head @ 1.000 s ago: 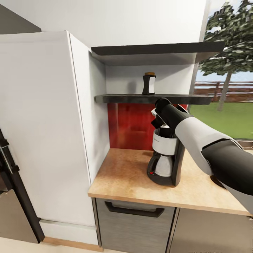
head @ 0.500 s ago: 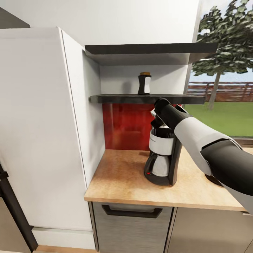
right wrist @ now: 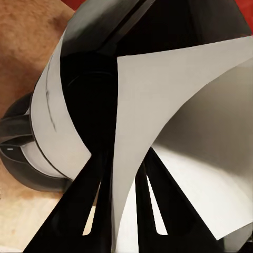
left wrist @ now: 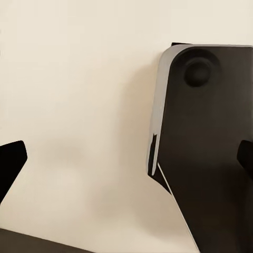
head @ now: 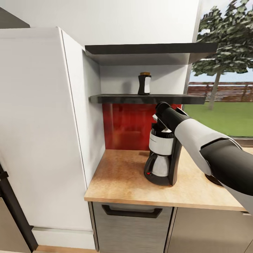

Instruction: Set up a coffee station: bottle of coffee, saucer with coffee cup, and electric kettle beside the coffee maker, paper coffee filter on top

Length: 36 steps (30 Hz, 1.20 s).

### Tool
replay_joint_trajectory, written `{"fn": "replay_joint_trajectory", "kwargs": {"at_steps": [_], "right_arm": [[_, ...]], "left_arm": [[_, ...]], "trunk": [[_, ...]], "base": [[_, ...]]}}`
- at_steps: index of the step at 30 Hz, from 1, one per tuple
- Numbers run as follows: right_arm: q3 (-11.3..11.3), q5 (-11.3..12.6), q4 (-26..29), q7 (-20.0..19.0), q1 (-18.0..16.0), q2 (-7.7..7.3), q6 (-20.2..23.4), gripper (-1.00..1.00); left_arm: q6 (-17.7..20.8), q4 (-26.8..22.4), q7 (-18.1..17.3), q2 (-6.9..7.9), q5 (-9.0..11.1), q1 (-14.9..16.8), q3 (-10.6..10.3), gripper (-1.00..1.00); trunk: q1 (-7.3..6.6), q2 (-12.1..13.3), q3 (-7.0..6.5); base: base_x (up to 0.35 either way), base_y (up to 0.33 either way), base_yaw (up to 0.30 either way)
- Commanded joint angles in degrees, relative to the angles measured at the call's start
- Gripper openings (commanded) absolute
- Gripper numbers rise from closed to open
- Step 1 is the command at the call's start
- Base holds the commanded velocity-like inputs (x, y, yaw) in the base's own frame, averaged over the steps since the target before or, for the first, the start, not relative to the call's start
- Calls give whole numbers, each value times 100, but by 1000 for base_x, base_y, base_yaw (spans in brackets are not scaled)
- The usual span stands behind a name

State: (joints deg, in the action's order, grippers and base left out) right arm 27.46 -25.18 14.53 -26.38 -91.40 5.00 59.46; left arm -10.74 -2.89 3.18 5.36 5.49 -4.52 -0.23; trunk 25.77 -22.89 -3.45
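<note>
paper coffee filter [right wrist: 158,121] pinched in right gripper [right wrist: 124,211] (above coffee maker [head: 162,154])

Bright, even daylight with soft shadows under the shelves [head: 147,99]; wrist close-ups look slightly blurred, perhaps defocused.

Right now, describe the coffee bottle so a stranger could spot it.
Find the red backsplash beside the tall white cabinet. On the lower dark shelf above it stands the bottle of coffee: small, dark, with silvery sides and a yellow-brown cap, alone on that shelf.

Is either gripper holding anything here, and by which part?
The right gripper pinches the paper coffee filter by its upper rim, above the coffee maker. The left gripper is open, holding nothing.
</note>
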Motion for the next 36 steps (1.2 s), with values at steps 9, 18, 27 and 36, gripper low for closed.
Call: {"fn": "replay_joint_trajectory", "kwargs": {"at_steps": [9, 18, 27, 36], "right_arm": [[14, -49, -55, -51, -1, 1, 13, -100], [14, -49, -55, -51, -1, 1, 13, -100], [14, -49, -57, -51, -1, 1, 13, -100], [14, -49, -64, -51, -1, 1, 13, 100]], "left_arm": [[-2, -9, -10, 0, 57, -13, -10, 100], [1, -9, -11, 0, 57, -14, -11, 100], [1, -9, -11, 0, 57, -14, -12, 100], [1, -9, -11, 3, 57, -14, -12, 100]], "trunk": [[2, -3, 1], [2, -3, 1], [2, -3, 1], [2, -3, 1]], "base": [[0, 0, 0], [88, 0, 0], [5, 0, 0], [0, 0, 0]]}}
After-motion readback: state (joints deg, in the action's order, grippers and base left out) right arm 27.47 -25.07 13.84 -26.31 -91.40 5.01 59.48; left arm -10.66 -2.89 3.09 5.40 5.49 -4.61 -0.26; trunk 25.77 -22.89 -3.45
